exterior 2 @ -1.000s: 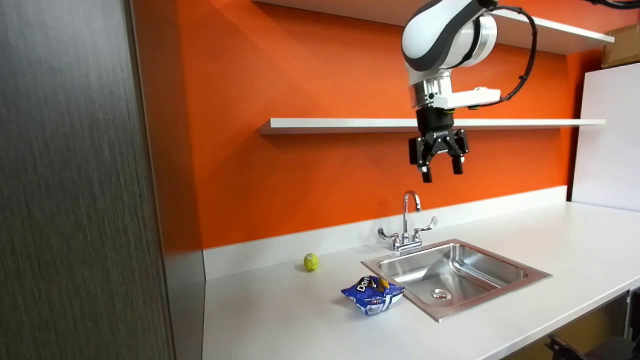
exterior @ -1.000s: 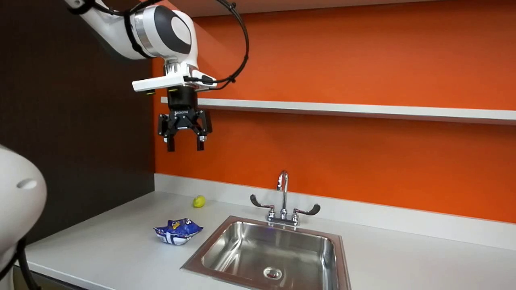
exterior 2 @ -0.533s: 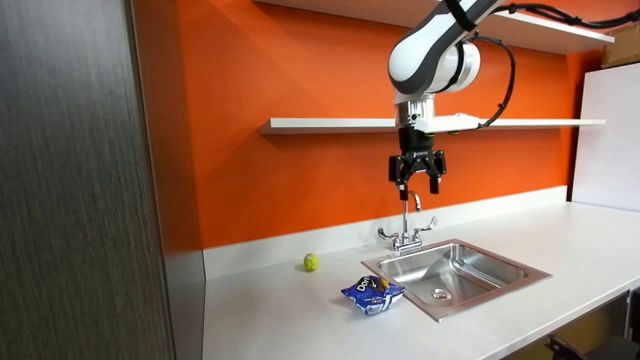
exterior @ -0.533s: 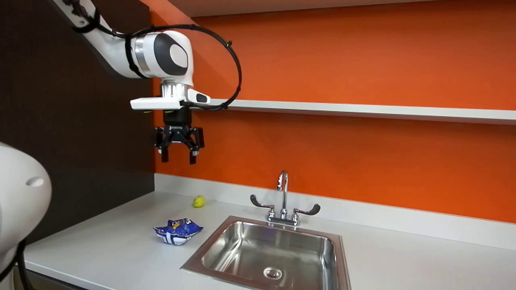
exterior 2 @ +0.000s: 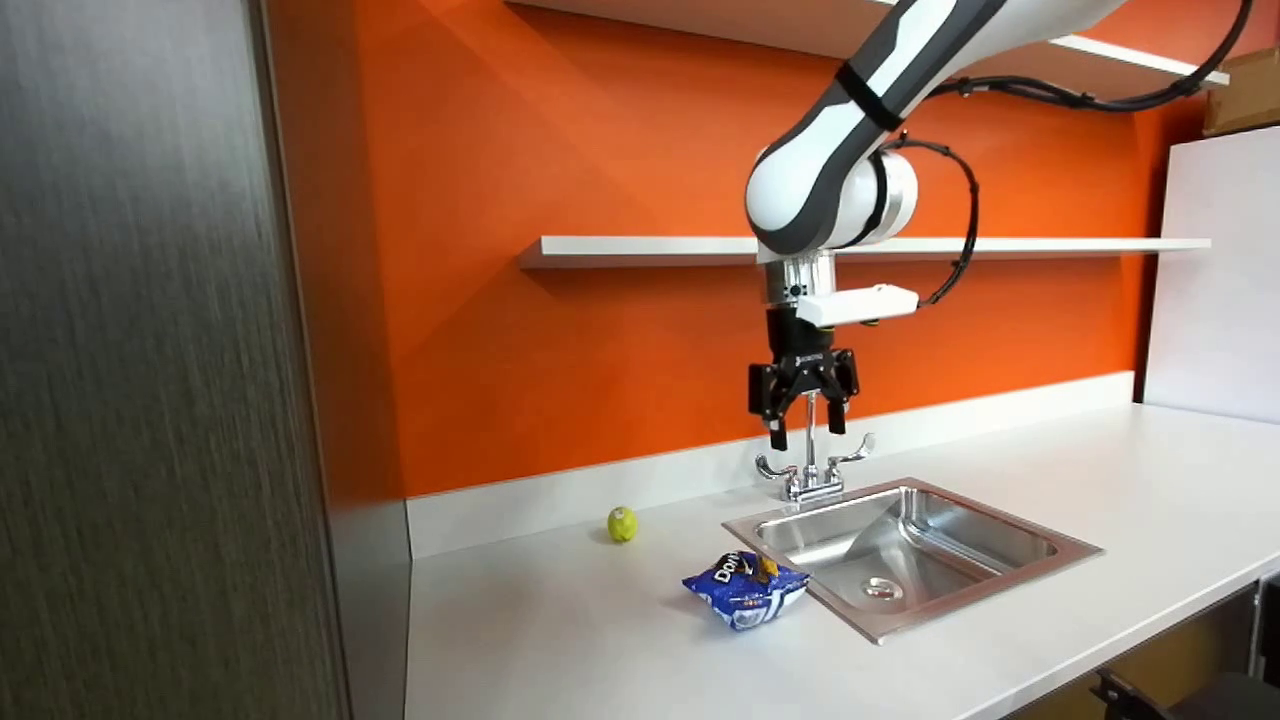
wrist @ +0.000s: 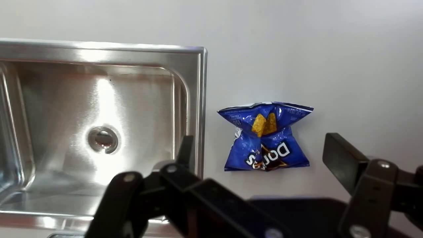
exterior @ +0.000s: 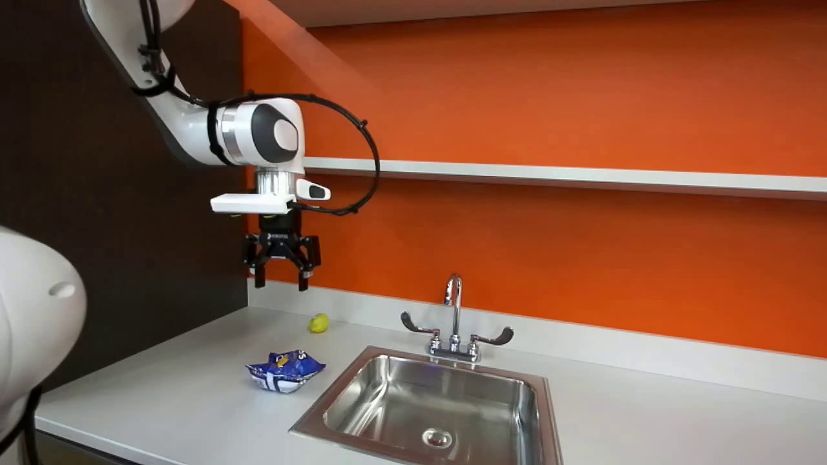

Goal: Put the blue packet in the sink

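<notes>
At the rear, the white desk (exterior: 161, 394) meets a backsplash (exterior: 375, 311) below an orange wall (exterior: 581, 258); a dark panel (exterior: 142, 206) bounds one end. The blue packet (wrist: 264, 138) lies on the desk between the panel and the sink (wrist: 132, 56), just clear of its rim. The gripper (exterior: 282, 285), fingers spread, hangs above, with vertical space down to the packet.

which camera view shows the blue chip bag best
The wrist view. It looks down on the blue bag, large and uncovered, with printed chips and upside-down lettering clear. Both exterior views show it too, but smaller and at a slant, on the counter beside the sink.
</notes>
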